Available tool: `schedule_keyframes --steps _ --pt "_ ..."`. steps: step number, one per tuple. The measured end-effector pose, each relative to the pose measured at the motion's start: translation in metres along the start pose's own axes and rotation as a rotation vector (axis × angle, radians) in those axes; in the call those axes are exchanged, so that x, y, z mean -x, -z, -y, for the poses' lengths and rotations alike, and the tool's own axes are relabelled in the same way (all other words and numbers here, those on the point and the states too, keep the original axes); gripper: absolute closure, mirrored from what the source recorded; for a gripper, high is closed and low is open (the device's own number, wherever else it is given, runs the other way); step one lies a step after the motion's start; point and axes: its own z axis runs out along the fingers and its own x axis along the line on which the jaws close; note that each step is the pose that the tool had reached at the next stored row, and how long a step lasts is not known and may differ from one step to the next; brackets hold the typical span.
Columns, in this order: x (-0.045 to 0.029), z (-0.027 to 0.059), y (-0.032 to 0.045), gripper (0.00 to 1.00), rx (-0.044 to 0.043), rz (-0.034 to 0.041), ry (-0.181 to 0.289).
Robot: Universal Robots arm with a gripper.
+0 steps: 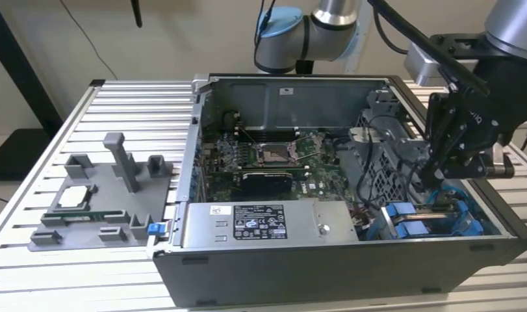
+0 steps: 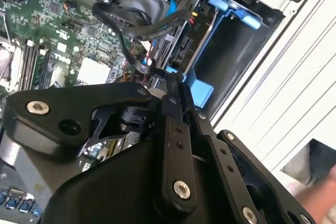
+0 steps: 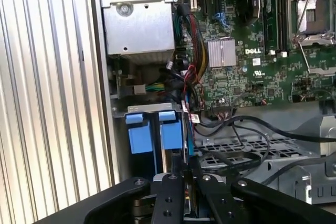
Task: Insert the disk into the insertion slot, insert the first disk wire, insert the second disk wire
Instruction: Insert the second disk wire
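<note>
**Working at the back of the disk**

The end effector (image 2: 170, 80) is reaching down at the disk (image 2: 184, 45), pinching closed on something small there, maybe a wire plug; I cannot tell which. The disk is already sitting in the insertion slot (image 1: 437, 218) inside the computer case (image 1: 333, 273). Wires are hard to make out.

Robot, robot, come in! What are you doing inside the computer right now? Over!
Gripper low inside the case, at the drive bay. Disk sits in the bay between blue tabs. Black cables crowd close by.
</note>
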Motion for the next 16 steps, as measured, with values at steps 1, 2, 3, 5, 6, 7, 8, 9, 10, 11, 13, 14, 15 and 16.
schedule_keyframes --steps 1,2,3,5,6,7,8,9,10,11,13,14,15,16 --pt "0.0 0.0 -0.001 1.0 -0.0053 0.0006 0.0" --pt "0.0 0.0 -0.0021 1.0 -0.0106 0.0009 0.001" --pt "0.0 0.0 -0.0031 1.0 -0.0156 0.0011 0.001" --pt "0.0 0.0 -0.0038 1.0 -0.0185 0.0014 0.001" --pt "-0.0001 0.0 -0.0038 1.0 -0.0185 0.0014 0.001" --pt "-0.0001 0.0 -0.0039 1.0 -0.0185 0.0014 0.001" --pt "-0.0001 0.0 -0.0039 1.0 -0.0186 0.0015 0.001" --pt "-0.0001 -0.0001 -0.004 1.0 -0.0185 0.0015 0.001" --pt "-0.0001 -0.0001 -0.004 1.0 -0.0185 0.0015 0.001" --pt "-0.0001 -0.0001 -0.004 1.0 -0.0185 0.0015 0.001" --pt "-0.0001 -0.0001 -0.0042 1.0 -0.0185 0.0015 0.001" --pt "-0.0001 -0.0001 -0.0046 1.0 -0.0186 0.0018 0.001" --pt "-0.0001 -0.0001 -0.0051 1.0 -0.0187 0.002 0.001" --pt "-0.0002 -0.0001 -0.0058 1.0 -0.019 0.0018 0.001"
